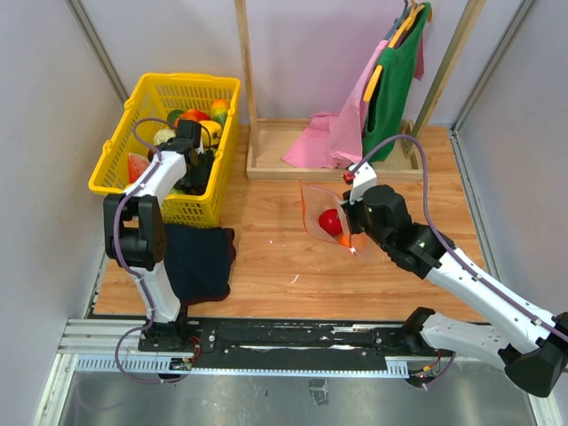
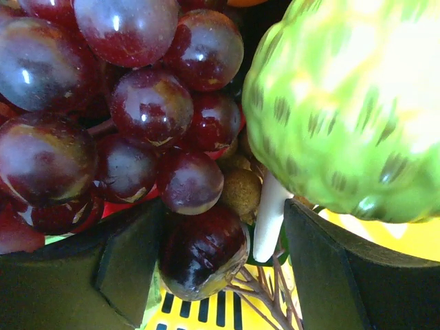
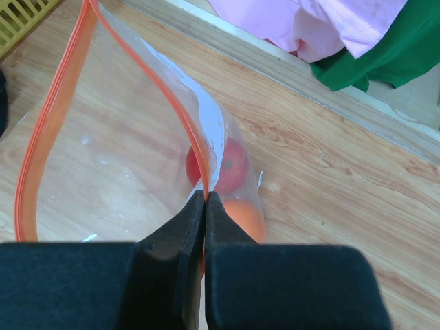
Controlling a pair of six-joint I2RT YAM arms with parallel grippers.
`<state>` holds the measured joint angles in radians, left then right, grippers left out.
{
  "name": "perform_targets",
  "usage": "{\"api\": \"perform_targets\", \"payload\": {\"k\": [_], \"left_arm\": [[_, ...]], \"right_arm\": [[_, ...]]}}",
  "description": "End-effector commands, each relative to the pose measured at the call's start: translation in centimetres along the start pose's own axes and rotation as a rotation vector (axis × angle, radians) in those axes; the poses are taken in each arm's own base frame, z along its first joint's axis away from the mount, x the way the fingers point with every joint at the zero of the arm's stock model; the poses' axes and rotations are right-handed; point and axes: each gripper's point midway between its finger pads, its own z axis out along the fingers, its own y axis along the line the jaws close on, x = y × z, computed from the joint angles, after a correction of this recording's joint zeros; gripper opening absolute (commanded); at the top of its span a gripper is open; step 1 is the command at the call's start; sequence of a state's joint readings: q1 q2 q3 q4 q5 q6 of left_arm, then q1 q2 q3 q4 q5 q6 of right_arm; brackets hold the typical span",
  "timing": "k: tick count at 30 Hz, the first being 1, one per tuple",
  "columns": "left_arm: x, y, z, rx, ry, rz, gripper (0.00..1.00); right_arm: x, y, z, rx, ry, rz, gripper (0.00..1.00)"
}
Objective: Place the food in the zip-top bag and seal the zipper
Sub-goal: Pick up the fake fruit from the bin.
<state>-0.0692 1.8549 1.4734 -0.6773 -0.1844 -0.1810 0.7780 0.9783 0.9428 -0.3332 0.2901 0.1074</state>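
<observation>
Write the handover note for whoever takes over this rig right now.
Left gripper: open, down in the yellow basket, jaws either side of the grapes, beside the green custard apple; nothing gripped yet.
Right gripper: shut on the rim of the bag, holding its mouth open.
Done: a red fruit and an orange one are in the bag.
Left: move the other basket food over, then close the zipper.

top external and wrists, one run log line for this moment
left gripper open, at grapes in yellow basket | right gripper shut on zip-top bag edge, mouth open | bag holds red fruit, orange fruit
</observation>
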Motion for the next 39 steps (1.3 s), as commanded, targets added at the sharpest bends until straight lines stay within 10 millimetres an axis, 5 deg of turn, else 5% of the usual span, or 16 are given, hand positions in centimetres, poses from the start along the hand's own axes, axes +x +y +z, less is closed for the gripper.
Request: {"api": "perform_targets", "payload": {"k": [1,9,19,39], "left_arm": [[3.0,1.0,1.8,-0.037,0.113,0.003,0.73],[2.9,1.0,1.6,-0.027,0.113,-0.001,0.53],[0.3,1.2,-2.5,0.000,-0.020,-0.023,0.32],[-5.0,2.3,-12.5,0.060,-0.406,-0.137,0.22]], "right_arm": [[-0.1,-0.6,0.3,0.017,-0.011,0.018,0.01],[-0.3,-0.6,0.1,0.012,-0.018,0.021,0.01],[-0.6,-0.7,-0.2,0.015,-0.028,0.027,0.01],[-0.9,-0.7,-0.4,0.013,-0.037,0.043,0.01]]}}
